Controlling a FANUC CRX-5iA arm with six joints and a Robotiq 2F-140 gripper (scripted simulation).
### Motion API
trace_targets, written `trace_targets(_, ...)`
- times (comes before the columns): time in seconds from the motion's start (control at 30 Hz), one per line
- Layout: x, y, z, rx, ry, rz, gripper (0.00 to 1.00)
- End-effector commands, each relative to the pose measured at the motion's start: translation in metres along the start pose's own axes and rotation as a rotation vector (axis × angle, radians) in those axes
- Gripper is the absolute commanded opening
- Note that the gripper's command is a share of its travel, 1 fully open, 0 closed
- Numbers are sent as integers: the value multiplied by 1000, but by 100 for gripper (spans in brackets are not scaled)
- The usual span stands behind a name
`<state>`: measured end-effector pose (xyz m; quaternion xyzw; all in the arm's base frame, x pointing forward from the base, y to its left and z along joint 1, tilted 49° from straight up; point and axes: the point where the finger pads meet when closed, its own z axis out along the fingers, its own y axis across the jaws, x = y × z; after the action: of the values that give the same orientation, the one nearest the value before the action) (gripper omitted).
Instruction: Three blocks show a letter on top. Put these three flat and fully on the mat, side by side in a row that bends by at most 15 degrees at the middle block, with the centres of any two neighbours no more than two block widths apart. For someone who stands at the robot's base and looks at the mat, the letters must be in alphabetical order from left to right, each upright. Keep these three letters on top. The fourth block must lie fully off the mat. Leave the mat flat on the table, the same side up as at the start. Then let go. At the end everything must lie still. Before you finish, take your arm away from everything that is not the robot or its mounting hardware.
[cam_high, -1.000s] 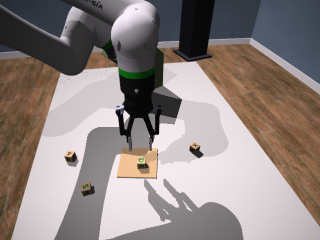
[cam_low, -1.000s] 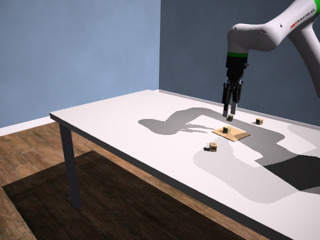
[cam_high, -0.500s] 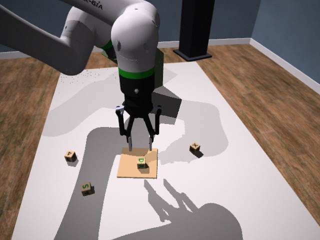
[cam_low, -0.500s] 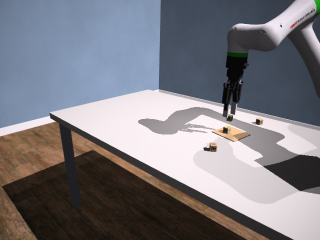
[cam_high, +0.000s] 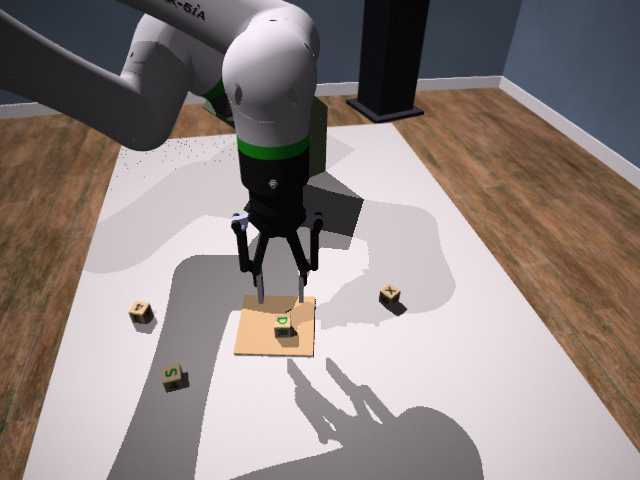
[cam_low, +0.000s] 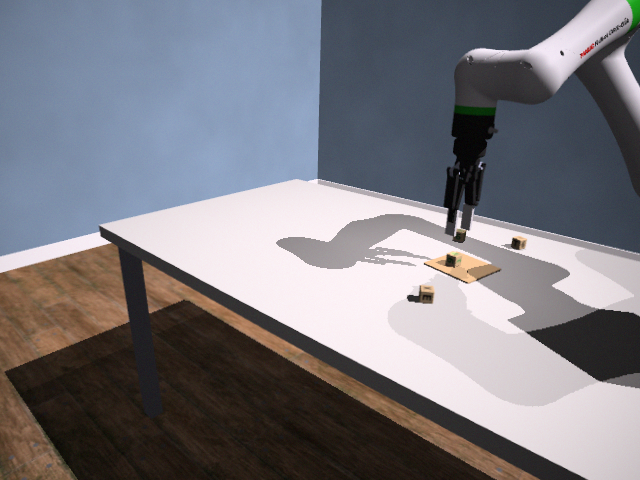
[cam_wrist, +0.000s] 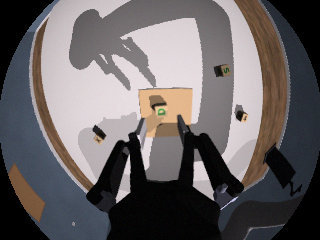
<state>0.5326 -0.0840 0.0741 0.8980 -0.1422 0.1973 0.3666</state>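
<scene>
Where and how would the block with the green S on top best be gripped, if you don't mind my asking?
I'd grip the S block by two opposite upright side faces, coming straight down: it is a cube sitting flat, its sides stand free of the other blocks, and its letter stays up.

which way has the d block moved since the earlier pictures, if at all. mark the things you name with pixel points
No, the D block (cam_high: 282, 326) (cam_low: 453, 259) (cam_wrist: 160, 110) sits at the same spot on the mat (cam_high: 253, 335) (cam_low: 439, 264) (cam_wrist: 180, 102).
</scene>
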Motion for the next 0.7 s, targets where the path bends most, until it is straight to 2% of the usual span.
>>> trace_targets(0.0,0,0,1,0,0,0,40)
trace_targets(0.67,0,0,25,0,0,0,40)
